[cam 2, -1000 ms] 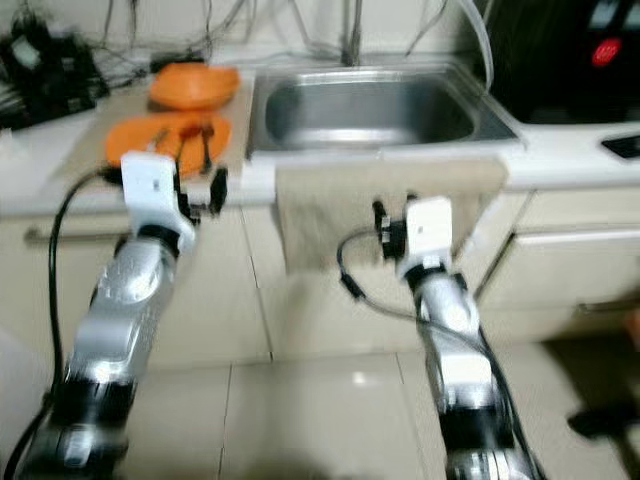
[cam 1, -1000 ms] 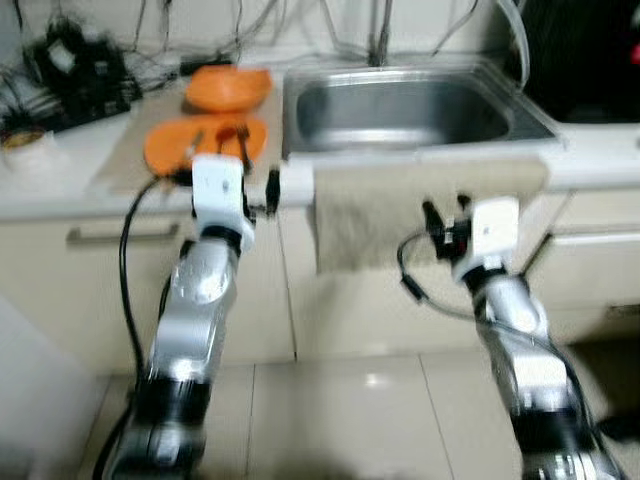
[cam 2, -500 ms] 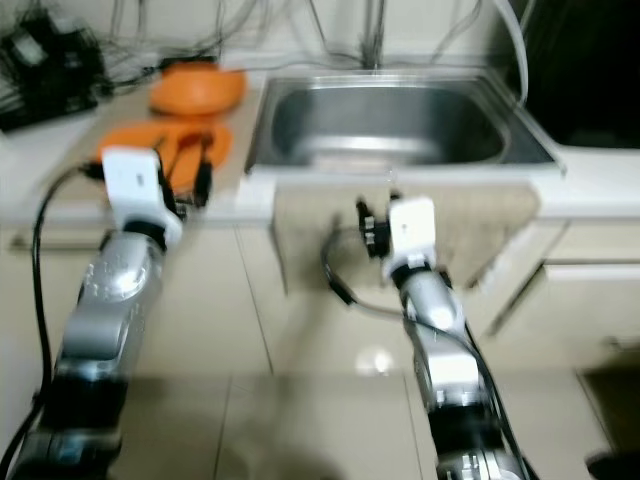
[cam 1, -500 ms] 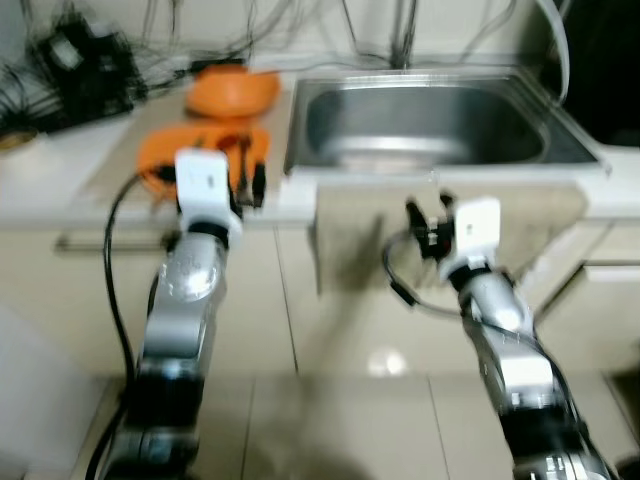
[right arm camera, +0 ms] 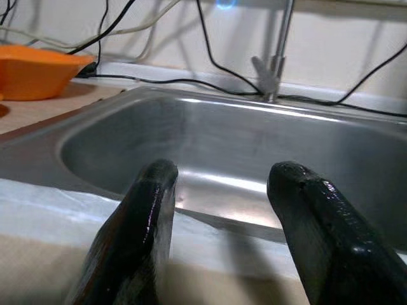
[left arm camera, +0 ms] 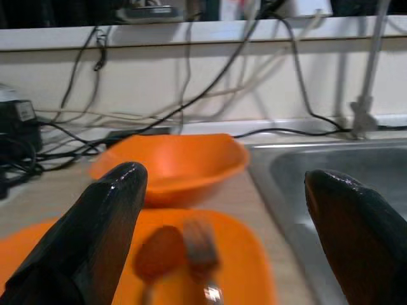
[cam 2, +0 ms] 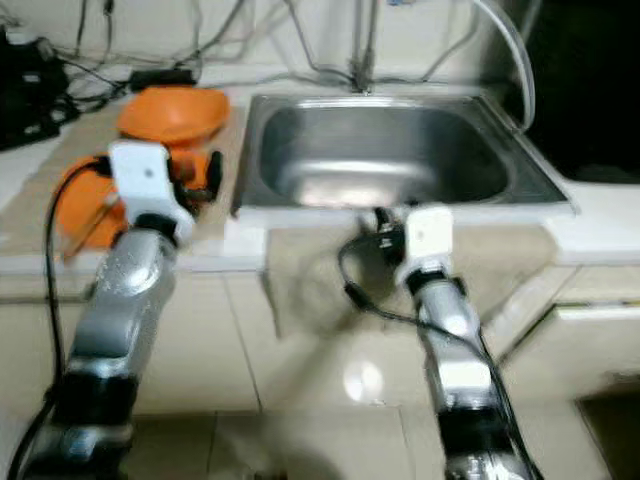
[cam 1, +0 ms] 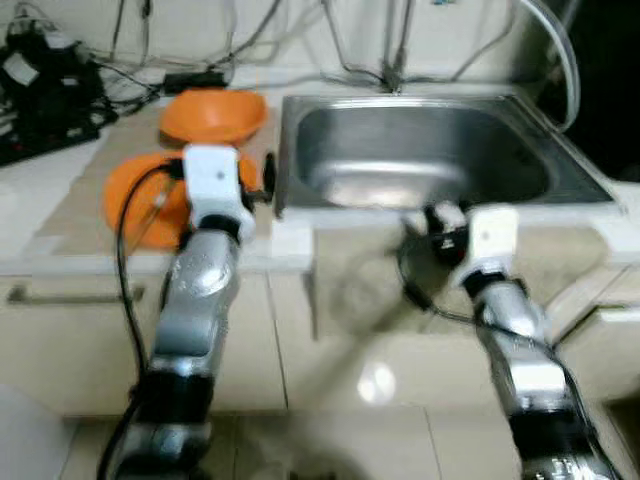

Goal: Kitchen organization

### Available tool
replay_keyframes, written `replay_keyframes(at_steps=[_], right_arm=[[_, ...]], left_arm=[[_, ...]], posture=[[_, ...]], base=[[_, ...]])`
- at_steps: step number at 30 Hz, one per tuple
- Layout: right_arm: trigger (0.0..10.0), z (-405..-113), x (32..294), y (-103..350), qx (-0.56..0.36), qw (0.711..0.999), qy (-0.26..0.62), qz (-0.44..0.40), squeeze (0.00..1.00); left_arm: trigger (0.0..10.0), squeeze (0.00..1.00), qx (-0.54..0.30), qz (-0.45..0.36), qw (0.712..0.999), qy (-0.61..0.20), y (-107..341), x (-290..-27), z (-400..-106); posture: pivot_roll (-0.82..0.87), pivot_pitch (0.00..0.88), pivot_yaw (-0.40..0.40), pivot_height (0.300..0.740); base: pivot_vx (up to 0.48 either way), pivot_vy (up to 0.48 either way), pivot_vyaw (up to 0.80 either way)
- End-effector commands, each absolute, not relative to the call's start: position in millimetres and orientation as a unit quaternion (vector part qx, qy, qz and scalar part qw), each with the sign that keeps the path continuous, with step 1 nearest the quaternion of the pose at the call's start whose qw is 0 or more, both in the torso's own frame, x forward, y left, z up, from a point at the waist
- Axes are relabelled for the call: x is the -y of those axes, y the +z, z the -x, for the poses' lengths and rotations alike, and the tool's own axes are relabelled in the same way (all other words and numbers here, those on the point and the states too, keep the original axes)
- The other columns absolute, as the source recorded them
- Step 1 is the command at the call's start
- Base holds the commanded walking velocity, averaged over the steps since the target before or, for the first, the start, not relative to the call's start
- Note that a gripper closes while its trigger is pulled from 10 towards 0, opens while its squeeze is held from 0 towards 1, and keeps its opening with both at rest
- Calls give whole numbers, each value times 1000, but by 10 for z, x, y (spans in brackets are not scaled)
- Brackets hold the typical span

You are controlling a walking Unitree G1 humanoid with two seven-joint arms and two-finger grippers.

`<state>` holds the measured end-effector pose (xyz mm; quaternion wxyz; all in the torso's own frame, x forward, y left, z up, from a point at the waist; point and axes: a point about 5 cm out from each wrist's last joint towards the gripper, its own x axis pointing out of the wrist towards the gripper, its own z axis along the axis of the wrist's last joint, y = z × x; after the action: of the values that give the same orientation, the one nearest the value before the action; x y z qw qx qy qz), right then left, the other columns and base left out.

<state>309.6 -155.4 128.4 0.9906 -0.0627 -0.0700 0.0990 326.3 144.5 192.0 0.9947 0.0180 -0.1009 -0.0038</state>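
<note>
left eye view: pale bench (cam 1: 40, 215) running across, with a steel sink (cam 1: 300, 150) sunk into it at centre and a tap (right arm camera: 275, 47) rising at the sink's far edge. orange plate (cam 1: 128, 195) lying on a tan mat (cam 1: 65, 215) to the left of the sink, partly hidden behind the left arm. orange bowl (cam 1: 212, 113) sitting upright just beyond the plate, nearer the wall, close to the sink's left rim but apart from it. tangle of dark cables (cam 1: 150, 60) running along the back wall, and a black device (cam 1: 40, 85) at the far left corner. beige cloth (cam 1: 365, 285) draped over the bench's front edge below the sink, hanging down over the cabinet fronts.

left gripper (left arm camera: 219, 210) raised at bench height over the near part of the plate — fingers (left arm camera: 108, 210) spread wide apart, nothing between them. seen from the left wrist: a fork (left arm camera: 202, 251) and what looks like an orange spoon (left arm camera: 154, 251) resting side by side on the plate, blurred, with the bowl straight beyond them.

right gripper (right arm camera: 219, 210) held at the sink's front rim, just above the cloth, pointing into the basin toward the tap — fingers (right arm camera: 143, 222) parted, gripping nothing. basin bare and shiny where visible from the right wrist.

glossy tiled floor (cam 1: 380, 420) below, between the two silver arms.
</note>
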Motion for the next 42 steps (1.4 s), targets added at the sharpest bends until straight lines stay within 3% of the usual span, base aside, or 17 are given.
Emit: replay_keyframes(at_steps=[1, 4, 31, 42], right_arm=[[10000, -3094, 1634, 1283, 68, 991, 91, 68, 0], [10000, -3096, 1637, 1280, 67, 991, 91, 68, 0], [10000, -3057, 1605, 1234, 61, 992, 91, 64, 0], [10000, -3075, 1581, 1213, 58, 992, 96, 64, 0]], left_arm=[[10000, 0, 104, -7, 994, -18, 1950, -1332, -3255], [10000, 0, 109, -19, 994, -21, 1957, -1310, -3245], [10000, 0, 97, -78, 991, -45, 1952, -1218, -3238], [10000, 0, 122, -85, 987, -66, 2032, -1145, -3203]], posture=[[21, 0, 33, 740], [22, 0, 31, 740], [19, 0, 42, 740], [27, 0, 40, 740]], base=[[0, 480, 0], [0, 479, 0], [0, 0, 0], [471, 0, 0]])
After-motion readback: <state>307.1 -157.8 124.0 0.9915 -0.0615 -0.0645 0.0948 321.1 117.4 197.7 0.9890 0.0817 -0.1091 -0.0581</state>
